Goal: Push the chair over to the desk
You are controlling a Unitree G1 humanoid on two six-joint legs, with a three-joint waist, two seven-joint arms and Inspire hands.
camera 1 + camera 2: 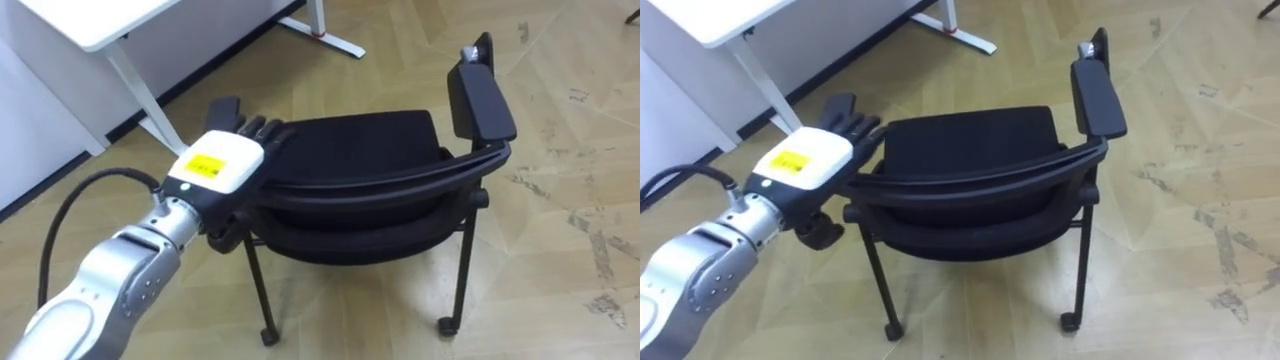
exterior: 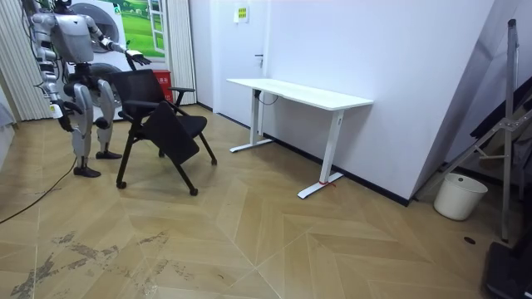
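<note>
A black chair [image 1: 370, 170] with armrests and small castors stands on the wood floor just in front of me, its back toward me. My left hand [image 1: 225, 165] hovers above and just left of the left end of the backrest's top edge. It is open, with straight fingers reaching over the left armrest and the thumb below them. In the room view I stand behind the chair [image 2: 158, 124] at the room view's left, with my left hand [image 2: 137, 58] stretched out over it. My right hand [image 2: 58, 104] hangs at my side, too small to read.
A white desk [image 2: 299, 93] on white legs stands along the wall beyond the chair; its foot [image 1: 325, 35] lies on the floor ahead. A white bin [image 2: 459, 195] sits at the room view's far right. Open parquet floor stretches to the chair's right.
</note>
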